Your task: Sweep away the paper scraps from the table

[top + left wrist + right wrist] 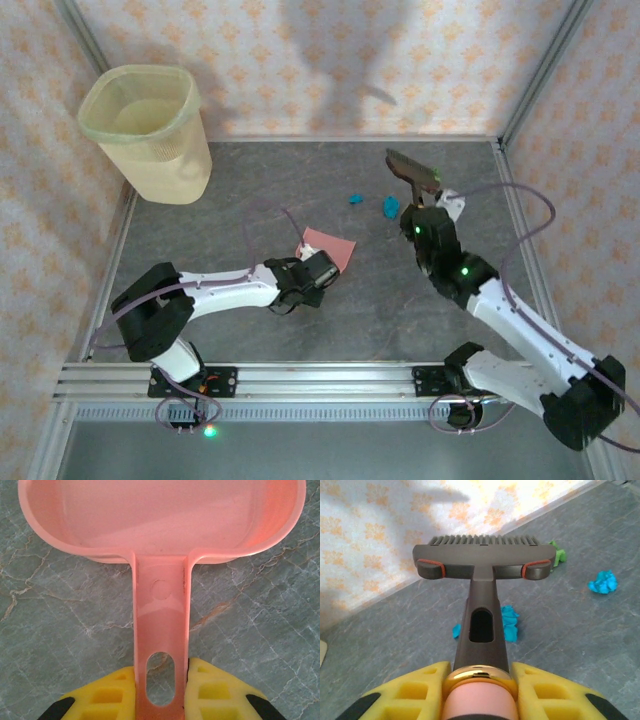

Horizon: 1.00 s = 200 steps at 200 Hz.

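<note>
My left gripper [318,268] [161,690] is shut on the handle of the pink dustpan [332,247] [165,520], which lies flat on the table [240,190] near the middle. My right gripper [418,213] [480,672] is shut on the handle of a dark brush [412,168] [485,560], held above the table at the back right. Two teal paper scraps [355,198] [390,206] lie between the dustpan and the brush. In the right wrist view a teal scrap [509,622] sits under the brush handle, another teal scrap [603,582] lies to the right, and a green scrap [559,555] peeks out behind the brush head.
A pale yellow waste bin [150,130] stands at the back left corner. Patterned walls close off the back and sides, and aluminium rails [300,380] run along the near edge by the arm bases.
</note>
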{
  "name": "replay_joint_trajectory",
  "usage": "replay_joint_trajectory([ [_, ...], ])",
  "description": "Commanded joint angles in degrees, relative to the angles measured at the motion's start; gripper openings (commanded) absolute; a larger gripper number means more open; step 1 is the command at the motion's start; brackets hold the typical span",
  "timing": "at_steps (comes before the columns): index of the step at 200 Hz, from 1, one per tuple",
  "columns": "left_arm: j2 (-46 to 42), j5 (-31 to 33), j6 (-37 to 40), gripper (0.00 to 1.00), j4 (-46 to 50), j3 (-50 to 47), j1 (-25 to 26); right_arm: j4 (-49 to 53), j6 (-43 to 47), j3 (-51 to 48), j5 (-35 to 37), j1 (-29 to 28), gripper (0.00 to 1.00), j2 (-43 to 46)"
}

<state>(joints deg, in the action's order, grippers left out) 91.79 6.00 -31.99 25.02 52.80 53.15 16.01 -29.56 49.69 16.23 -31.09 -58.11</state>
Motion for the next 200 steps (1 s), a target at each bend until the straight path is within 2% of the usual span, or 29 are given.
replay_joint_trajectory([
  [1,-0.2,0.6,1.1,0.0,1.4,0.8,0.2,11.3,0.5,9.5,-10.5,2.0,0.0,-6.8],
  [37,-0.7,0.9,0.7,0.0,0.9,0.1,0.2,21.3,1.0,24.8,-18.4,2.3,0.0,-22.2],
  [72,-1.3,2.1,0.0,0.0,0.7,-0.5,0.3,17.9,1.5,28.5,-20.9,2.4,0.0,-28.3],
  [103,-0.8,2.2,0.0,0.0,1.0,-0.1,0.3,19.0,2.7,32.9,-22.7,2.4,0.0,-33.6],
  [156,-0.7,3.7,-0.9,0.0,1.5,-0.1,0.2,18.4,1.7,33.8,-25.8,2.3,0.0,-36.8],
  [200,-0.7,5.3,-2.0,0.0,2.0,0.2,0.3,13.3,-1.4,25.9,-26.9,0.9,0.0,-31.3],
])
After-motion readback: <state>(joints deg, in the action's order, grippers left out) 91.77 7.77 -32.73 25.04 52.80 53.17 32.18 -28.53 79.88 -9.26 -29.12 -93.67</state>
